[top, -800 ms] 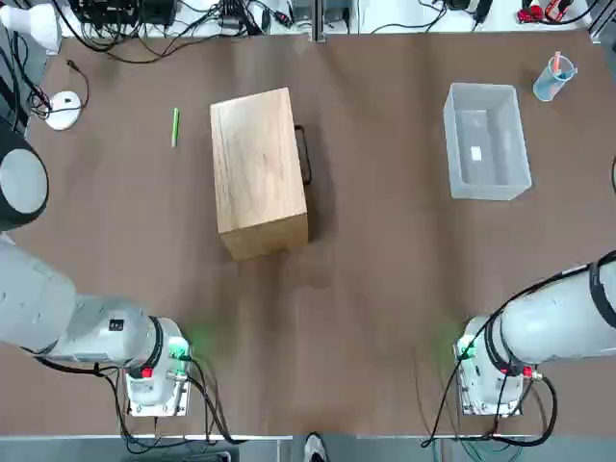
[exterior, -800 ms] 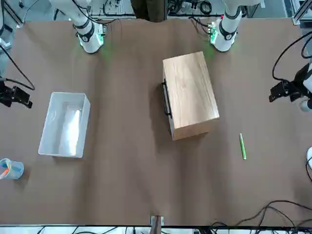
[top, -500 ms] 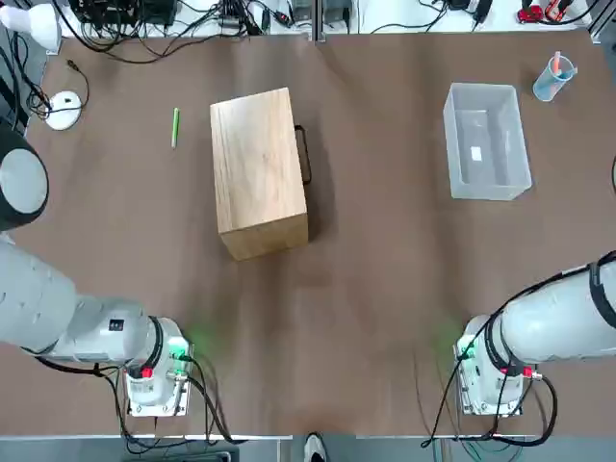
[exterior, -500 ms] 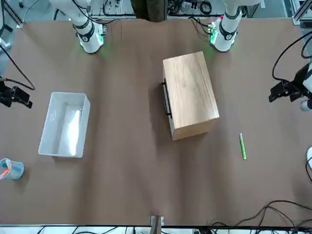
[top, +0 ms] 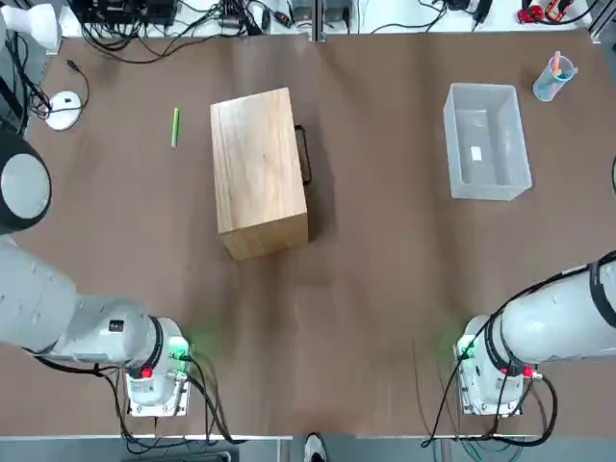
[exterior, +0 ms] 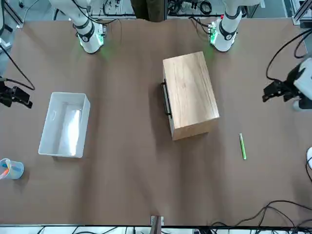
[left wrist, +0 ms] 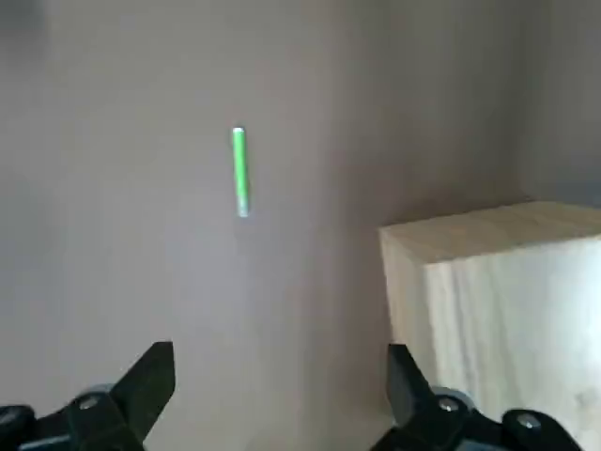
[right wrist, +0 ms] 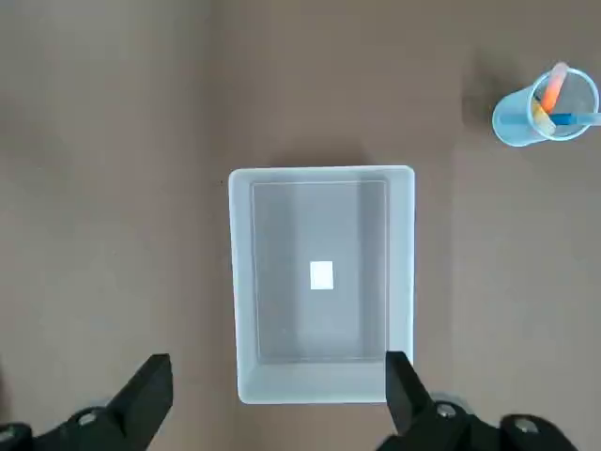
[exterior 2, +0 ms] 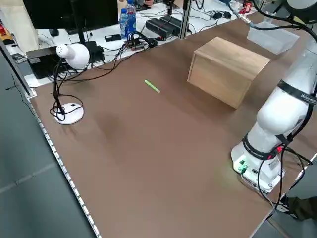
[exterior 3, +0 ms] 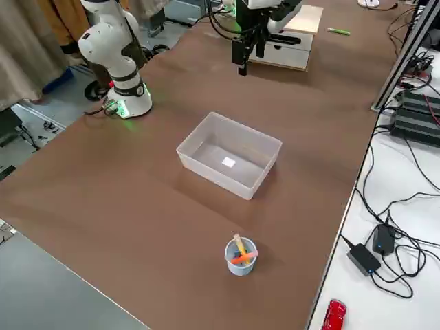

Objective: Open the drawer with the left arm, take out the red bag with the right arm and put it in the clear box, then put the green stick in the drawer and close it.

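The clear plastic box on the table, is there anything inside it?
The clear box holds nothing loose; only a small white label shows at its bottom. No red bag shows; the wooden cabinet is shut, its inside hidden.

From my remote station I see a wide brown table [top: 385,279]. A light-wood cabinet [top: 258,171] sits on it left of centre, its drawer shut, the black wire handle [top: 305,154] facing the robot's right. The green stick [top: 175,127] lies flat just left of the cabinet, apart from it. Well to the right rests the clear box [top: 486,141], and a small bluish cup [top: 553,79] stands near the far right corner. Both arm bases [top: 154,377] are mounted at the near edge.
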Robot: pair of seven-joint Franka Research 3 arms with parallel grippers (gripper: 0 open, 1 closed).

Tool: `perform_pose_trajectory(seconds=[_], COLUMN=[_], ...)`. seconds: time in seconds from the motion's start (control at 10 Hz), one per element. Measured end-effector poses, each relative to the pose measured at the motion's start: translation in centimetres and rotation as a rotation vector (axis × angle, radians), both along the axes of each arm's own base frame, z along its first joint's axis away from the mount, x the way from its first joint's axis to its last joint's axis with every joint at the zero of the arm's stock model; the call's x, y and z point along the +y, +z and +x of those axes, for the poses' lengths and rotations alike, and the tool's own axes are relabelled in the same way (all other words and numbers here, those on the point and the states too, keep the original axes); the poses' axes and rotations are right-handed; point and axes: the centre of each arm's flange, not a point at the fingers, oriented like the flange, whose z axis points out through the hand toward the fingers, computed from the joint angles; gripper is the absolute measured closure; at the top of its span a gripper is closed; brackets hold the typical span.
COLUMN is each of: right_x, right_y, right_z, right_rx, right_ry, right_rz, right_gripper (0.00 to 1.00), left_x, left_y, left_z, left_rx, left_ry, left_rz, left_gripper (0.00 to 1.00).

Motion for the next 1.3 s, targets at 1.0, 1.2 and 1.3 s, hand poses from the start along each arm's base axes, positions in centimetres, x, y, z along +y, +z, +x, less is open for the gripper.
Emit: perform_pose_trajectory(seconds=[1.0, 1.2, 1.3], right_x=[5.3, 5.6, 6.1], right_y=[-9.5, -10.3, -10.4], right_z=[6.4, 7.0, 7.2], right_rx=[-0.034, -0.053, -0.064], right_ry=[0.076, 0.077, 0.081], right_rz=[-0.017, -0.012, -0.006], right_gripper=[0.0, 0.0, 0.0], left_x=[-30.8, -37.3, -41.3], left_y=[-8.1, -10.9, -12.5], left_z=[-2.2, -4.2, -5.5], left_rx=[0.066, 0.043, 0.031], left_ry=[0.165, 0.204, 0.234], left_rz=[-0.084, -0.044, -0.027], left_gripper=[0.0, 0.0, 0.0])
